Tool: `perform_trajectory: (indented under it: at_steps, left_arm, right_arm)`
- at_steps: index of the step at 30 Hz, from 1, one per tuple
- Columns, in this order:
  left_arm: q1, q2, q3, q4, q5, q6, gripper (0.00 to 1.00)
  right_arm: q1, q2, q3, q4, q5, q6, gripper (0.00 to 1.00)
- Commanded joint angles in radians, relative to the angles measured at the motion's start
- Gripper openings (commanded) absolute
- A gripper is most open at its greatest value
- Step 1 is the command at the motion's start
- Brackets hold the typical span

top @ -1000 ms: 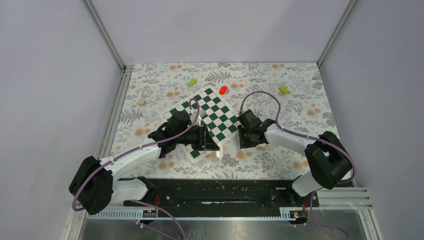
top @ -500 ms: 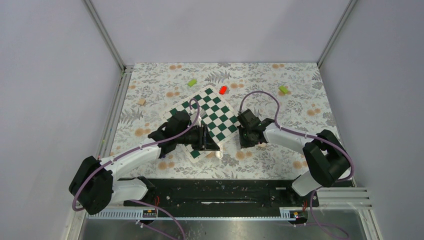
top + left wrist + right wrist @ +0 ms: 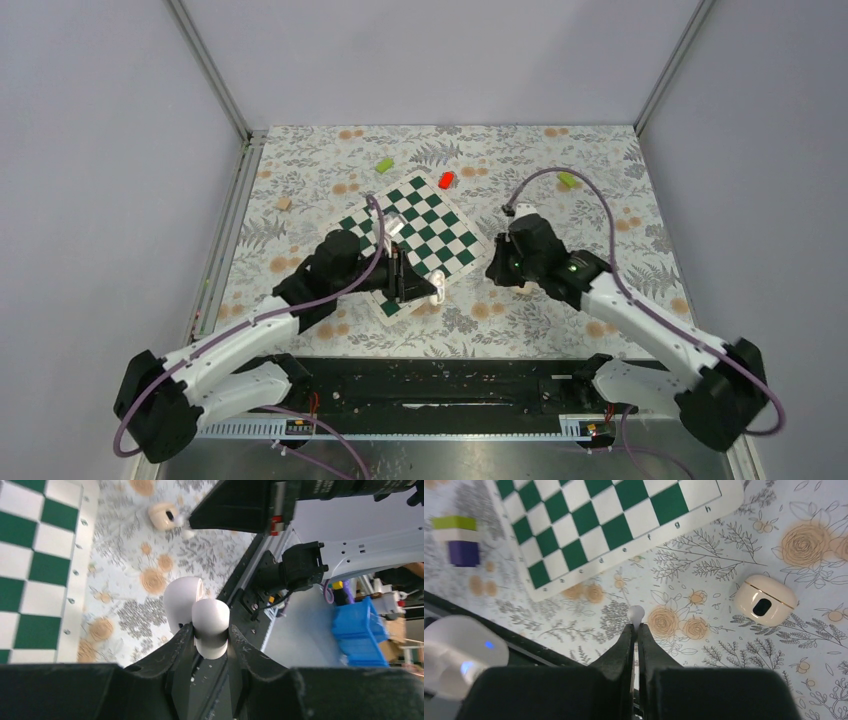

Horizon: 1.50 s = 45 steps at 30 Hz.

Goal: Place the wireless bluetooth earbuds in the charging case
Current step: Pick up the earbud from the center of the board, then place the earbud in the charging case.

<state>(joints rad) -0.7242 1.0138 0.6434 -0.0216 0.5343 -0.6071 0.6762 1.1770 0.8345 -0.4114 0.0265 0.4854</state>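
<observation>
Left gripper [image 3: 210, 631] clamps the open white charging case; right gripper [image 3: 636, 628], closed, shows a white nub [image 3: 636, 613] at its tips, beige case [image 3: 765, 600] right of it

Charging case [image 3: 765, 600]: glossy smooth white plastic. Earbud [image 3: 210, 625]: smooth white plastic. Chessboard [image 3: 624, 515]: flat, matt.
</observation>
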Motion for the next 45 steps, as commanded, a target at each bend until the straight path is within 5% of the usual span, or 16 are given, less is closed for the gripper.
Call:
perform_trajectory:
  at_steps: [1,11,23,34,45]
  left_arm:
    - [-0.004,-0.113,-0.088,0.192,-0.081,0.127,0.0]
    - [-0.006,-0.262,-0.254,0.472,-0.038,0.218,0.0]
    - [-0.009,-0.264,-0.307,0.662,0.025,0.169,0.0]
    - [-0.013,-0.181,-0.153,0.411,-0.041,0.093,0.0]
    - [-0.019,-0.179,-0.152,0.405,-0.056,0.073,0.0]
  right_arm:
    - [0.009,-0.189,-0.038,-0.024,0.028,0.04,0.0]
    - [0.008,-0.488,-0.111,0.062,-0.007,0.044,0.0]
    - [0.017,-0.566,-0.122,0.248,-0.211,0.095,0.0]
    - [0.156,-0.43,-0.048,0.315,-0.147,0.102,0.0]
    - [0.268,-0.321,-0.011,0.386,-0.033,0.133,0.0]
